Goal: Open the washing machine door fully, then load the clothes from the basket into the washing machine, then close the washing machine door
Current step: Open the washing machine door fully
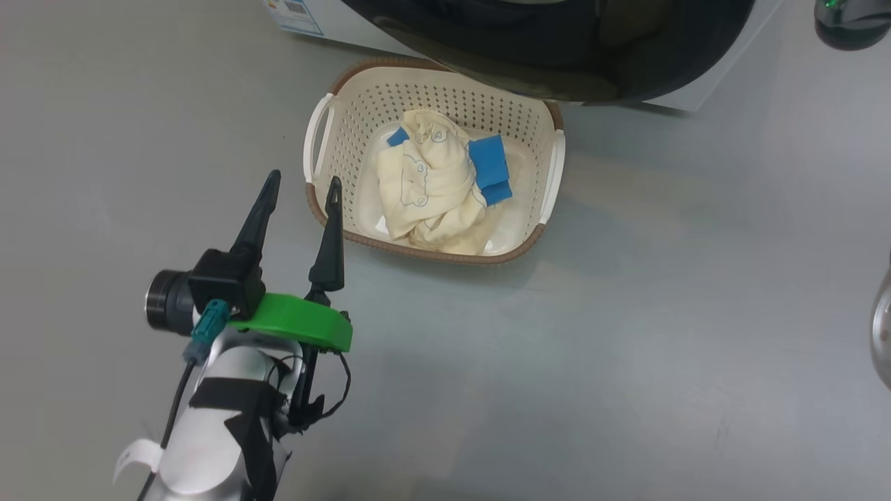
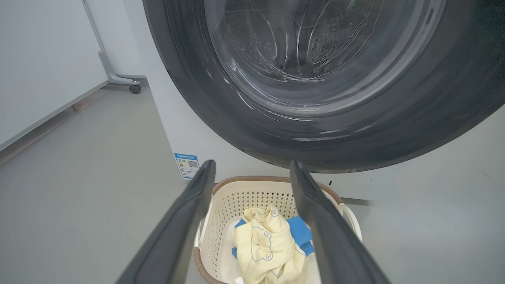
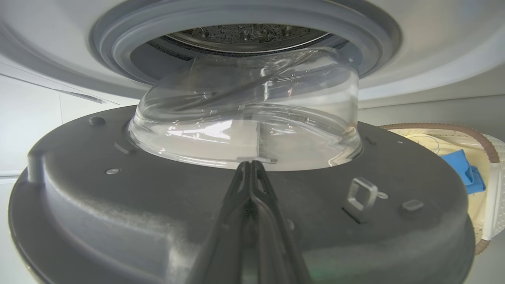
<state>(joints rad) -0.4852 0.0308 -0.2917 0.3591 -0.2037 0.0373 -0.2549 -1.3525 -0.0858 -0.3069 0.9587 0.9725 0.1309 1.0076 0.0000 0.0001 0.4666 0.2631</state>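
The basket (image 1: 431,254) stands on the floor before the washing machine (image 1: 703,87), with the cream-yellow and blue clothes (image 1: 431,188) heaped inside. The washing machine door (image 1: 557,62) hangs partly open above the basket's far side. My left gripper (image 1: 304,178) is open and empty, its fingertips by the basket's near left corner. In the left wrist view the left gripper (image 2: 252,162) frames the basket (image 2: 252,178) and clothes (image 2: 264,244) under the door (image 2: 394,130). My right gripper (image 3: 250,162) is shut, its tips against the door's grey inner face (image 3: 118,197) at the foot of the glass bowl (image 3: 244,118).
Grey rubber gasket (image 3: 236,15) and steel drum show behind the bowl. A blue label (image 2: 187,165) sits low on the washer's front. A white panel on a wheeled foot (image 2: 134,87) stands far left. Bare grey floor (image 1: 592,362) surrounds the basket. A pale rounded arm part (image 1: 882,341) sits at the right edge.
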